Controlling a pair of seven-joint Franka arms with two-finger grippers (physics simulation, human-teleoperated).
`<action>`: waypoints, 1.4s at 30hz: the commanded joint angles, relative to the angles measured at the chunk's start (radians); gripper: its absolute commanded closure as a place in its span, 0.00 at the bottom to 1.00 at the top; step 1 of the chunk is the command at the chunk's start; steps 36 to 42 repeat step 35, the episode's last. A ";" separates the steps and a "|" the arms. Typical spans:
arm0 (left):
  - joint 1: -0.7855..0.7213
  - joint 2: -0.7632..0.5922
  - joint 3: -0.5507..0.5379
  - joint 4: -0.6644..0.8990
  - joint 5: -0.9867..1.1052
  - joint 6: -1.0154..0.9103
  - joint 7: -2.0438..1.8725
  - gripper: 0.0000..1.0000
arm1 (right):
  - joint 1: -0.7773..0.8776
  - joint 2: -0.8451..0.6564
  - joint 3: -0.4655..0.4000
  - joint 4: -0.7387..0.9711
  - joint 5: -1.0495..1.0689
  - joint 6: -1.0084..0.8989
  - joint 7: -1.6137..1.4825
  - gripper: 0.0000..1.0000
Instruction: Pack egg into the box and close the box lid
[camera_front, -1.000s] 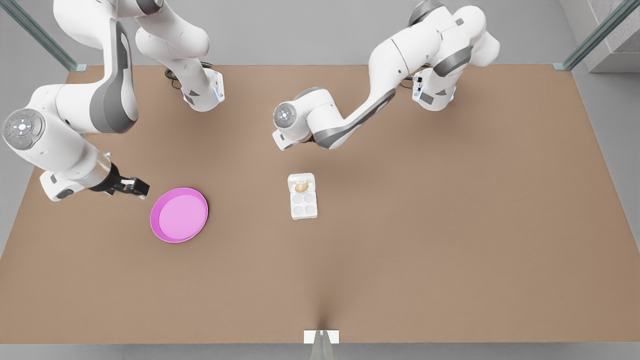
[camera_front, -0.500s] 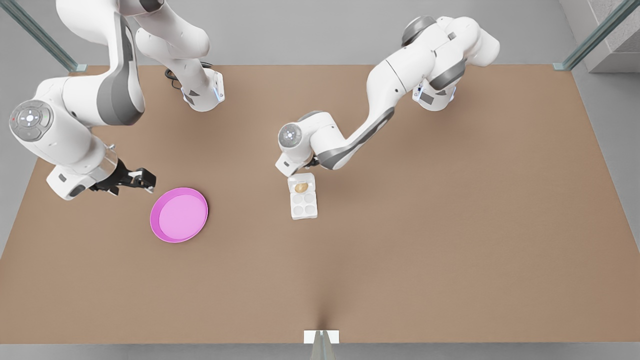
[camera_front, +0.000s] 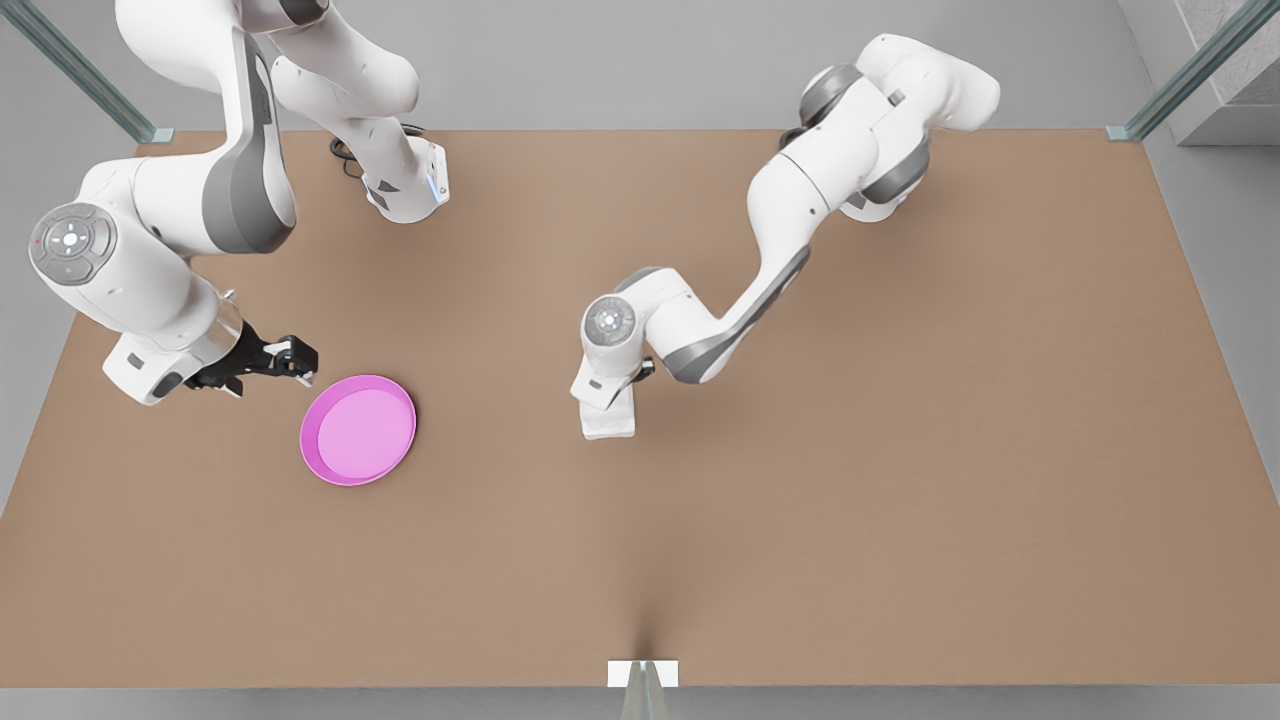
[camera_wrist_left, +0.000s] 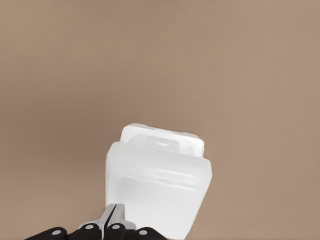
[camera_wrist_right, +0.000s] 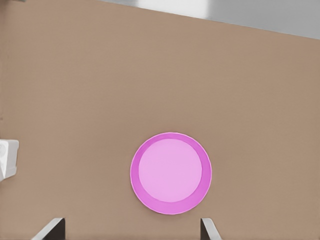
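The left gripper (camera_wrist_left: 116, 220) is down at the box (camera_front: 608, 422) near the middle of the front view, its two fingers pressed flat together with nothing between them, their tips against the box lid (camera_wrist_left: 157, 192). In the left wrist view the lid looks swung up and over the tray, partly folded towards it, with the raised tab showing behind its upper edge; I cannot tell whether it has seated flat. The arm's wrist covers most of the carton in the front view, so I cannot see the egg or say which cup it sits in. I judge that the closing push is under way and what remains is pressing the lid fully home. The right gripper (camera_front: 285, 360) waits at the left of the front view, just beside the pink plate (camera_front: 358, 430), fingers spread wide and empty.
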 joint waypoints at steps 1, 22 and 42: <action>-0.001 0.003 0.000 0.002 0.001 0.043 -0.044 0.79 | 0.000 0.000 0.000 0.002 0.001 0.001 -0.051 0.00; 0.399 -0.400 -0.015 -0.018 -0.013 -0.515 0.720 0.00 | -0.012 -0.065 -0.003 0.008 0.042 -0.120 0.078 0.00; 0.527 -0.802 0.372 -0.444 -0.275 -0.320 1.158 0.00 | 0.085 -0.060 -0.072 0.014 0.042 -0.143 0.081 0.00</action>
